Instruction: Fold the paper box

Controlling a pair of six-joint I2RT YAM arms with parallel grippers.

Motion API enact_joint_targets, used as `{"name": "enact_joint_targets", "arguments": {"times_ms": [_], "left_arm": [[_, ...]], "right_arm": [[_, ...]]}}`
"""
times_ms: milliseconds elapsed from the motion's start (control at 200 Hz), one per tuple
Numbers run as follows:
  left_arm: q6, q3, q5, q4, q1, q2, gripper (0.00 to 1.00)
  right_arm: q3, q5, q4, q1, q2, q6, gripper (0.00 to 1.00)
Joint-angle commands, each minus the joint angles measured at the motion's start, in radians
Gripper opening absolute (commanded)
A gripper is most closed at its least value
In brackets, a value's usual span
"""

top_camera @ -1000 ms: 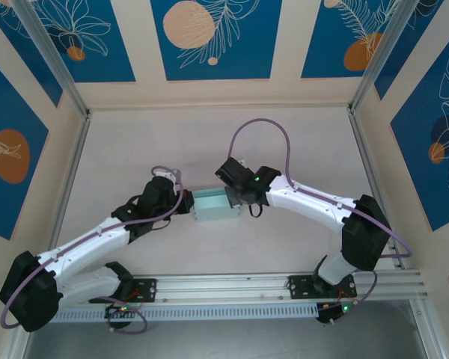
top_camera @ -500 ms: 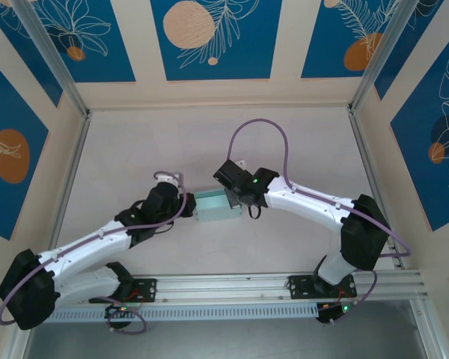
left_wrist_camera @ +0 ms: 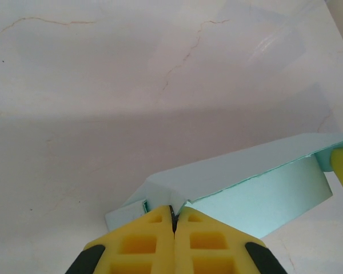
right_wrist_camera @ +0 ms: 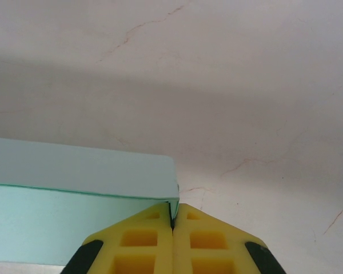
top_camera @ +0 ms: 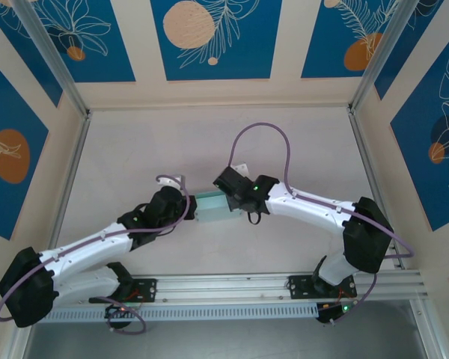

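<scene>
A: Left gripper (left_wrist_camera: 173, 210) status?
B: Yellow pads are pressing flat together, no gap. They are pinching a folded edge of the paper box (left_wrist_camera: 257, 191) right at the tips. A small flap is sticking out to the left of the pads, and the box body is running off to the right.
A: Right gripper (right_wrist_camera: 172, 208)?
B: It is doing the same. The pads are closed tight, and the paper box (right_wrist_camera: 74, 171) corner is running down into the seam between them. The box is extending left from the tips, with its open top and one long side showing.
A: Where is the box sitting overall?
B: In the top view, the paper box (top_camera: 211, 207) is mid-table, clamped between the two grippers. The left gripper (top_camera: 188, 209) is biting its left end and the right gripper (top_camera: 232, 200) its right end. It is looking like an open-topped pale blue rectangle, long axis left to right. Whether it is resting on the table or hanging just above it, I cannot tell.
A: Arms?
B: Both are reaching inward from the rail (top_camera: 224, 288). A purple cable (top_camera: 260, 123) is looping up over the right arm.
</scene>
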Motion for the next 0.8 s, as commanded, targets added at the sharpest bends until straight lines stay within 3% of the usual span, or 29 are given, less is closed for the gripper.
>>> {"name": "enact_joint_targets", "arguments": {"times_ms": [0, 430, 795], "left_arm": [[0.019, -0.028, 0.022, -0.076, -0.031, 0.033, 0.0], [0.062, -0.119, -0.046, 0.022, -0.083, 0.01, 0.0], [0.175, -0.194, -0.122, 0.224, -0.121, 0.05, 0.0]], "right_arm": [[-0.041, -0.049, 0.007, 0.033, -0.004, 0.036, 0.0], [-0.19, 0.111, 0.16, 0.136, -0.057, 0.054, 0.0], [-0.296, 0.151, 0.355, 0.131, -0.063, 0.009, 0.0]]}}
